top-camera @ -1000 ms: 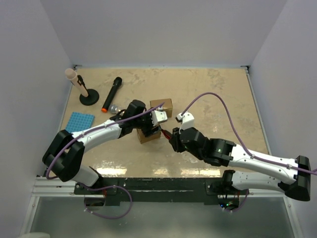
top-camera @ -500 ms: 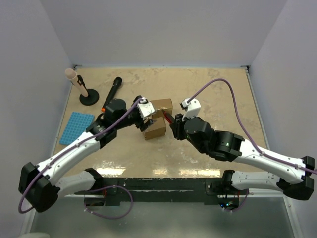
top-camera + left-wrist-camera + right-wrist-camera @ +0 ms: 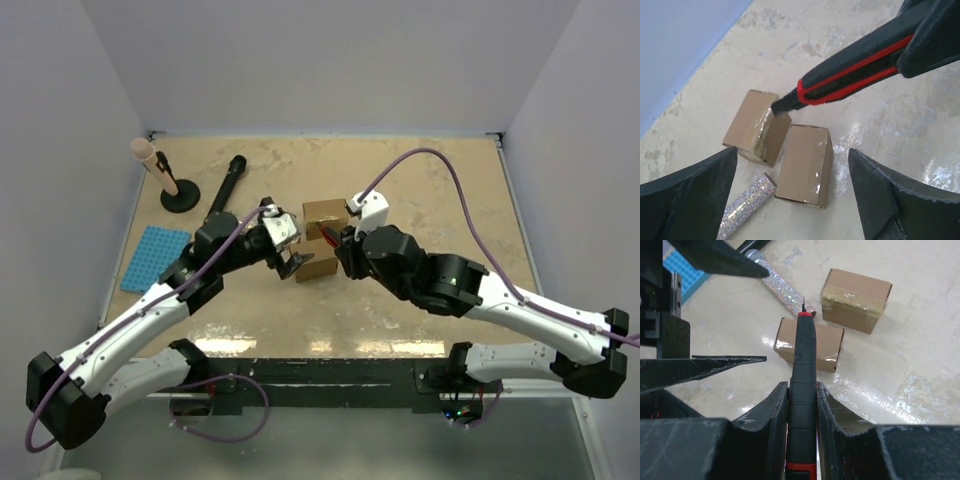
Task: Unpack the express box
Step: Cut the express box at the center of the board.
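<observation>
Differs from one second ago at the left gripper (image 3: 292, 263): then right over the nearer box (image 3: 316, 268), now raised higher above it, jaws spread wide and released. Keeps the right gripper (image 3: 801, 390) clenched on the red-and-black cutter (image 3: 803, 350), now lifted high above the boxes. Holds the blade end in the air, well above the boxes. Shows both boxes as brown cardboard, sealed with clear tape, lying flat and just beside each other on the surface (image 3: 430, 180), near a glitter tube (image 3: 744, 207).
</observation>
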